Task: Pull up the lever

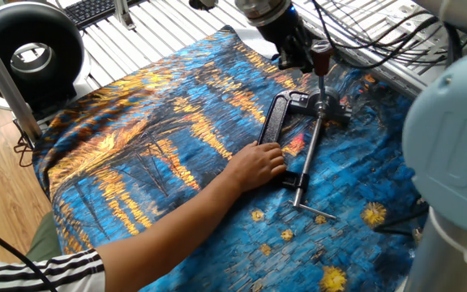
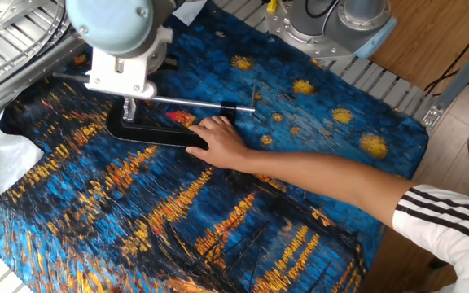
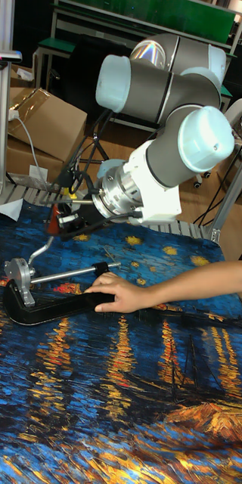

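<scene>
The lever [image 3: 44, 243] is at the hand's [image 3: 63, 220] fingertips. Its dark red sleeve [image 1: 321, 49] sits raised off the cloth [image 1: 152, 122], and the silver arm curves down from the hand to a pivot at the near end of the clamp [image 3: 53, 306]. In the tall view the hand looks narrowed onto the sleeve. In one fixed view the sleeve shows just beside the fingers, so the grip seems to be a shallow pinch near the tip, not a deep one.

The lever is probably stiff metal that swings only about its pivot, so a pull would need to follow that arc, not go straight up. The plastic sleeve is likely the best place to hold, soft enough for the pads to bite and farthest from the pivot for leverage. It is smooth and round, though, so a shallow pinch could slide off the end.

Below the hand the clamp lies flat and looks heavy. The silver rod [image 1: 308, 150] runs along it, away from the hand. At the clamp's far end from the hand, a person's arm [image 1: 177, 219] presses the frame down, which should stop it lifting with the lever.
</scene>
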Robot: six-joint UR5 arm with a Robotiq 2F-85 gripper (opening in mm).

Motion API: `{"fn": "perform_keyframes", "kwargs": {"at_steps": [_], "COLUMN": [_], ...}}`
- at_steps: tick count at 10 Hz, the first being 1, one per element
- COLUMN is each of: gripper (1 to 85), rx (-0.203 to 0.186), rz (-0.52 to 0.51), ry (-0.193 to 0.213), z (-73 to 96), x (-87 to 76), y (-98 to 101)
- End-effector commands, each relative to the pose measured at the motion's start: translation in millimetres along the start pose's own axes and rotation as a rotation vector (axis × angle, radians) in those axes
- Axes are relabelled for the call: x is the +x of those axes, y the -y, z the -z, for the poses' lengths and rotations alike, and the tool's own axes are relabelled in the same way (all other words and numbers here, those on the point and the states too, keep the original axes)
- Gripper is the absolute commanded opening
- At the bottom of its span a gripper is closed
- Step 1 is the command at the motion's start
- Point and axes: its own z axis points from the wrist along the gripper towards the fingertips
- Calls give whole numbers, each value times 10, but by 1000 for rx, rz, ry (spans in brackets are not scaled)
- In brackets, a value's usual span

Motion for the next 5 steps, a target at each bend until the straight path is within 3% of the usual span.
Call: {"fn": "perform_keyframes", "kwargs": {"at_steps": [1, 5], "gripper": [10, 10], "rx": [29, 38], "rz": [-13, -22], "ry": [-8, -6], "z": [-28, -128], "x": [116, 170], "y": [48, 60]}}
